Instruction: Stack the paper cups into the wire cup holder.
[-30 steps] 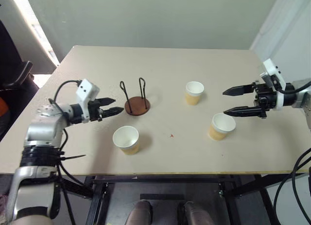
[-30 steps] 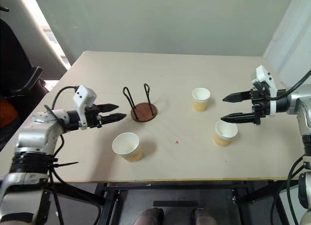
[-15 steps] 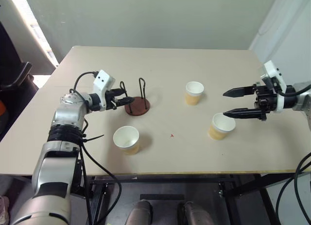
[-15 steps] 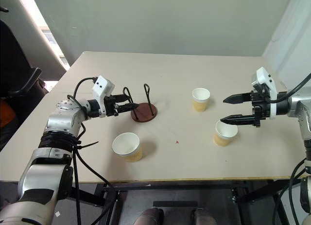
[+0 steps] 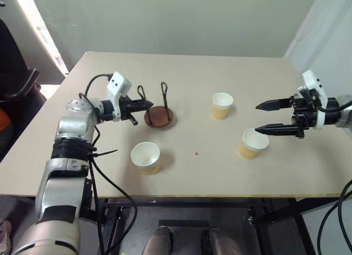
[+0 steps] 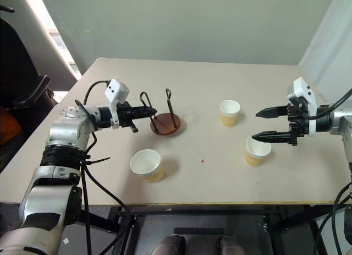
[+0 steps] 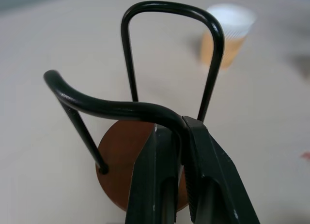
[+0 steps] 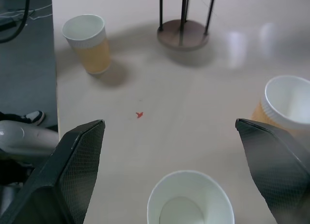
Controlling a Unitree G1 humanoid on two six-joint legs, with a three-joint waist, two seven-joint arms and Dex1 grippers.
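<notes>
The wire cup holder (image 5: 158,117), a reddish-brown disc with two black wire loops, stands left of the table's middle. My left gripper (image 5: 144,105) is shut on its nearer wire loop (image 7: 121,108), with both fingers (image 7: 155,175) pinched around the wire. Three paper cups stand upright: one (image 5: 146,157) near the front edge, one (image 5: 222,105) right of the holder, and one (image 5: 252,143) further right. My right gripper (image 5: 257,119) hovers open just above and beside that right cup (image 8: 186,200), holding nothing, with its fingers (image 8: 72,171) spread wide.
The beige table (image 5: 192,68) is bare at the back. A small red mark (image 5: 196,153) lies between the front cup and the right cup. A dark chair (image 5: 16,87) stands past the table's left edge.
My left gripper moved right to the holder and closed on its nearer wire loop. The right gripper and the cups stayed where they were.
</notes>
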